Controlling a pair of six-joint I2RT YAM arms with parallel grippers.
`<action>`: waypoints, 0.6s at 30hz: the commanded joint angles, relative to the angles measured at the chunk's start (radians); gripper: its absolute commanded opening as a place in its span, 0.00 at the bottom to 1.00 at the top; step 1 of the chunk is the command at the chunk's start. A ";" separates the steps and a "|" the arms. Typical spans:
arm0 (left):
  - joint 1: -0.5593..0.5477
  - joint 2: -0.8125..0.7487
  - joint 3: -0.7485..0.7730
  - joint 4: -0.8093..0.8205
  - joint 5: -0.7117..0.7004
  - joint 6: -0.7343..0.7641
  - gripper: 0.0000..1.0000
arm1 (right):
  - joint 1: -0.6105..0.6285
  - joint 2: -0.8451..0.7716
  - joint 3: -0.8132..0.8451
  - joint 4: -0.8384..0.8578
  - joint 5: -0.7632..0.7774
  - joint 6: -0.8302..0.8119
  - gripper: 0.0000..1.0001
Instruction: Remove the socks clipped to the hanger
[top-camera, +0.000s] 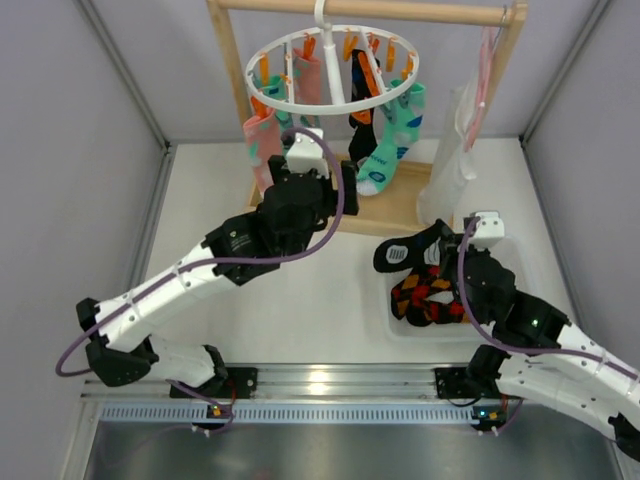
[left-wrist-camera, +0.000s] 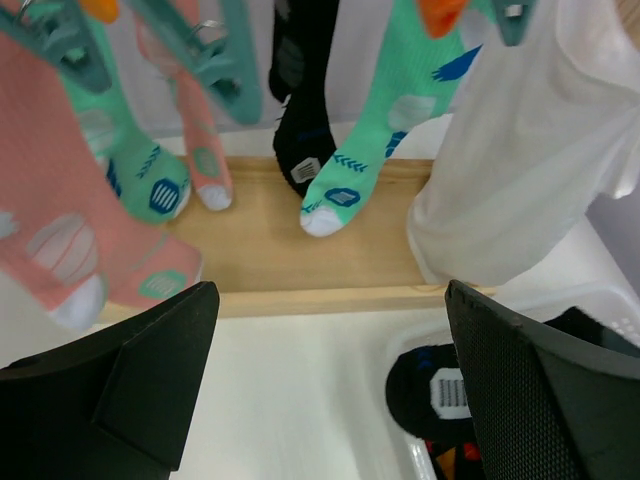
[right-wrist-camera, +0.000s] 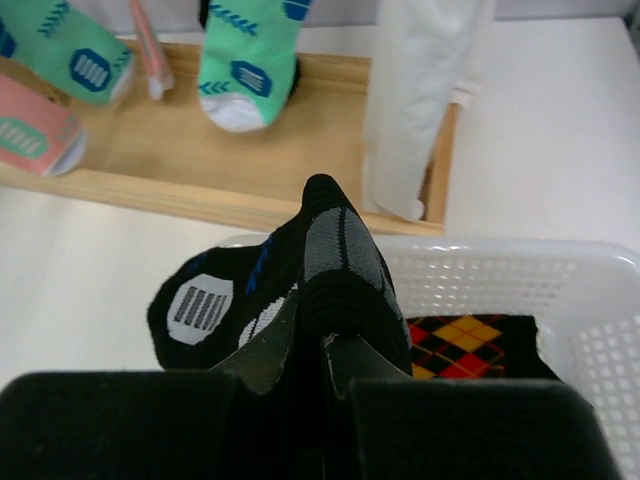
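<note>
1. The step in hand looks like the drop-off of one sock. My right gripper (right-wrist-camera: 312, 350) is pinched shut on a black sock with white marks (right-wrist-camera: 335, 255). It holds the sock over the white basket (right-wrist-camera: 520, 275), which sits to the right of the round hanger (top-camera: 330, 75) and nearer to me.
2. Argyle socks (right-wrist-camera: 460, 345) lie in that basket, under the held sock.
3. My left gripper (left-wrist-camera: 330, 310) is spread wide with nothing between its fingers. It hovers just below the hanger's near-left side, facing the hanging socks.
4. Clipped to the hanger I see a pink sock (left-wrist-camera: 60, 230) at its left, a teal patterned sock (left-wrist-camera: 365, 150) towards its right, and a hanging black sock (left-wrist-camera: 300, 120) between them. So I judge the task partly done.
5. Next, I would open the right fingers so the sock falls into the basket.
6. The left arm then needs to advance onto one sock under the hanger. The pink one is nearest. It should close on the fabric and pull downward until the clothespins (top-camera: 309, 46) let go.
</note>
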 joint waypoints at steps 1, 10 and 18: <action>0.024 -0.104 -0.083 -0.031 -0.076 -0.052 0.98 | -0.046 -0.007 0.074 -0.172 0.101 0.087 0.00; 0.338 -0.256 -0.339 -0.094 0.099 -0.147 0.98 | -0.209 0.003 0.116 -0.248 -0.025 0.044 0.50; 0.351 -0.397 -0.437 -0.094 0.123 -0.096 0.98 | -0.220 0.022 0.177 -0.239 -0.200 -0.012 0.99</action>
